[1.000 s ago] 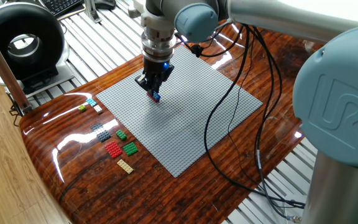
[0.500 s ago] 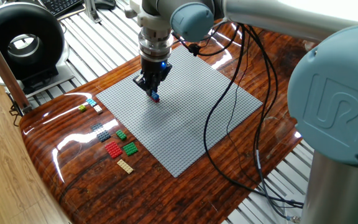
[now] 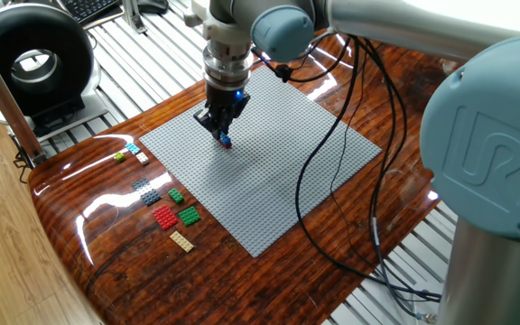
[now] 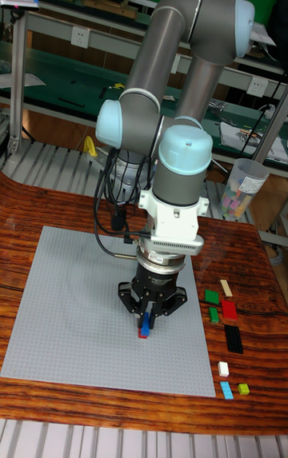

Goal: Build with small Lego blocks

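Observation:
My gripper points straight down over the left-middle of the grey baseplate. Its fingers are shut on a small blue Lego block with a red piece right under it, at the level of the plate's studs. I cannot tell whether the red piece is seated on the plate. More small Lego blocks lie loose on the wood beside the plate: red, green, tan, cyan and yellow-green.
Black cables hang from the arm across the plate's right half. A black ring-shaped device stands at the far left beyond the table's edge. A clear cup of parts stands behind the table at the right.
The gripper has hardly moved: it wavered a few pixels left and back over the same spot on the plate, still holding the blue block.

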Available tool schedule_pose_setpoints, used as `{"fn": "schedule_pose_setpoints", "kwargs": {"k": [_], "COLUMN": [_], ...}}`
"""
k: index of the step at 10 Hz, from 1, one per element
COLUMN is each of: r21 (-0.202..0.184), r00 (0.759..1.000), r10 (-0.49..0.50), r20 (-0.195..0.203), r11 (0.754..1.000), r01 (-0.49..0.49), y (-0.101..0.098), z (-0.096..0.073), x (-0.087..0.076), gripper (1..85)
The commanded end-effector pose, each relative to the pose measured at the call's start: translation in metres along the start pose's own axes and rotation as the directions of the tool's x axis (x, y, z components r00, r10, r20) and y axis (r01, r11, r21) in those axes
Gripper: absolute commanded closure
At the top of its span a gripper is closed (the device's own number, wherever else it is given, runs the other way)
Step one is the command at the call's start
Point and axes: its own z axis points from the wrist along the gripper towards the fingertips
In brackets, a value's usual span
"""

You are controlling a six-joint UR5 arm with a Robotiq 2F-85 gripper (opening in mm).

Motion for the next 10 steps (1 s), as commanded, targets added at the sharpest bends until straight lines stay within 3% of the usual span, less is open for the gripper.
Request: {"fn": "schedule_pose_setpoints", "kwargs": {"k": [1, 10], "r21": [-0.01, -0.002], "r00": [1.0, 1.0], "r10": [0.006, -0.007], "r20": [0.002, -0.006], "r11": [1.0, 1.0], "r01": [-0.006, 0.007], "y": [-0.0006, 0.0009], "z": [-0.0031, -0.0056], "x": [0.0009, -0.0014], "gripper": [84.3, 84.3]}}
